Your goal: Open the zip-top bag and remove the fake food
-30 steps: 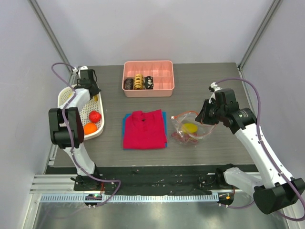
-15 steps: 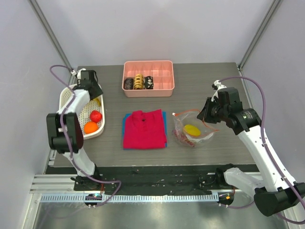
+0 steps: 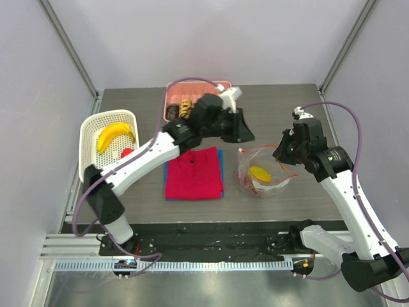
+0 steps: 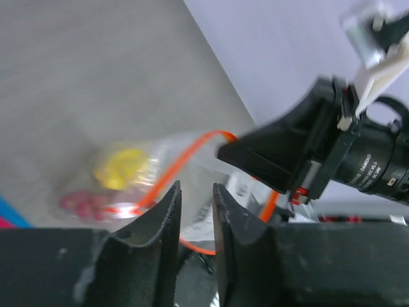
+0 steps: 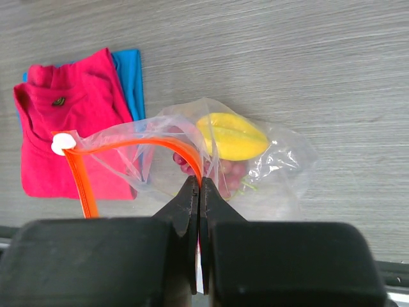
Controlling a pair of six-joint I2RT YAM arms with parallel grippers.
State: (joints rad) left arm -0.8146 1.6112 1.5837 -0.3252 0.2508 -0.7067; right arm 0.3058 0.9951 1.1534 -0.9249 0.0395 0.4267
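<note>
The clear zip-top bag [image 3: 263, 174] lies right of the red shirt, its orange zip strip [image 5: 137, 142] lifted into an arch. My right gripper [image 5: 200, 182] is shut on that strip at the bag's mouth [image 3: 284, 152]. Inside the bag are fake food pieces: a yellow one [image 5: 231, 136] and a red cluster [image 5: 223, 173]. My left gripper [image 4: 196, 188] hovers just left of the bag's mouth [image 3: 246, 133], its jaws a little apart with nothing between them. A yellow banana [image 3: 115, 134] and a red fruit [image 3: 127, 152] lie in the white basket [image 3: 89, 137].
A folded red shirt [image 3: 193, 173] on a blue cloth lies at the table's middle. The pink tray [image 3: 220, 86] with ring-shaped pieces stands at the back, partly covered by my left arm, which stretches across from the basket side.
My left arm swung from the white basket across to the bag, leaving the banana in the basket. My right gripper kept its hold on the zip strip and shifted slightly right.
</note>
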